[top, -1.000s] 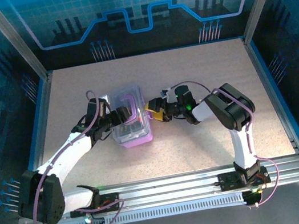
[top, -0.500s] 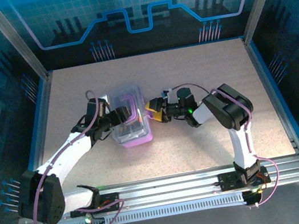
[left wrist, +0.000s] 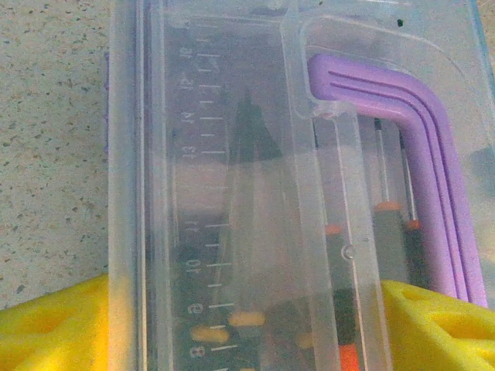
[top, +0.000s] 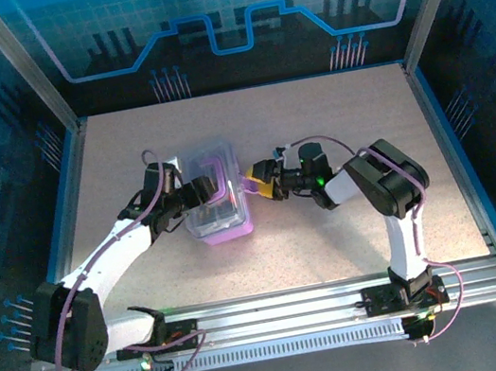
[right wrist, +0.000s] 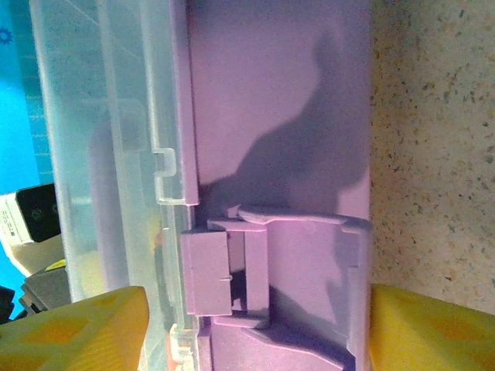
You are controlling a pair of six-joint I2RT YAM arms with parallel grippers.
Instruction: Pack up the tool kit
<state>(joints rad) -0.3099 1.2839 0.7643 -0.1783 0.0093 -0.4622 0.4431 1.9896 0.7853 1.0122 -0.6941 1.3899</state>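
The purple case of the tool kit lies mid-table with its clear lid on top. Its purple handle lies flat on the lid. Slim screwdrivers with black and orange handles show dimly through the lid. My left gripper lies over the case's left part. In the left wrist view the left gripper stands open, one yellow pad by the lid's edge and the other near the handle. My right gripper is at the case's right side. In the right wrist view the right gripper is open, straddling the latch.
The speckled tabletop spreads around the case on all sides. Blue walls and aluminium posts fence the table. The arm bases sit on the rail at the near edge.
The right gripper's jaws have narrowed around the latch side of the case and its wrist has shifted slightly. The left arm and the case have not moved.
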